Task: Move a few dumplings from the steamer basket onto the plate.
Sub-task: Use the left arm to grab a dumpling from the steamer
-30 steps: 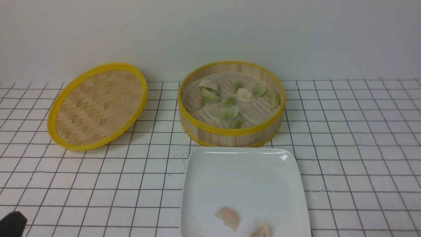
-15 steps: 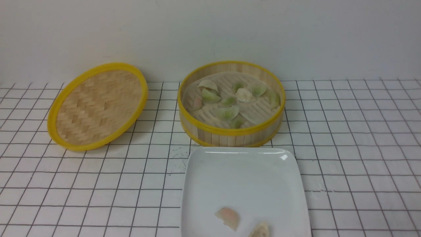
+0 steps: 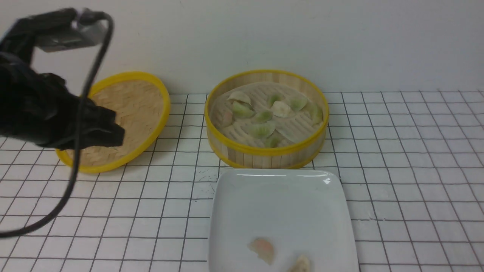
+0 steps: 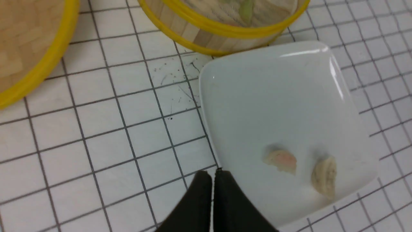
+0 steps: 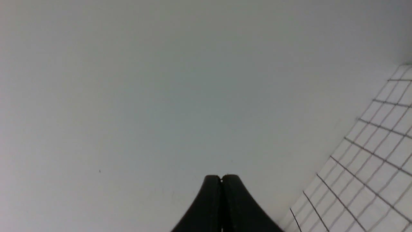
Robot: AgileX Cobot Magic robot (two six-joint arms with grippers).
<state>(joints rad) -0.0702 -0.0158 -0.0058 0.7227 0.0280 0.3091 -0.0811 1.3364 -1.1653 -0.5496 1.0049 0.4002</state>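
The steamer basket [image 3: 264, 151] stands at the back centre with several dumplings [image 3: 261, 129] inside, mostly pale green. The white plate [image 3: 280, 200] lies in front of it and holds two dumplings, a pinkish one [image 3: 261, 249] and a whitish one [image 3: 301, 264]. My left gripper [image 3: 115, 135] hangs raised at the left, in front of the lid, blurred. In the left wrist view it [image 4: 212, 174] is shut and empty, above the table beside the plate [image 4: 273, 96] and its two dumplings [image 4: 280, 160]. My right gripper [image 5: 221, 178] is shut and empty, facing the wall, out of the front view.
The shallow woven lid [image 3: 132, 109] leans at the back left, partly behind my left arm; it also shows in the left wrist view [image 4: 29, 48]. A black cable [image 3: 75, 158] hangs from the left arm. The white wall runs close behind the basket.
My left arm, a dark tip at the bottom left corner a second ago and then out of view, has swung up into view at the left, in front of the lid.
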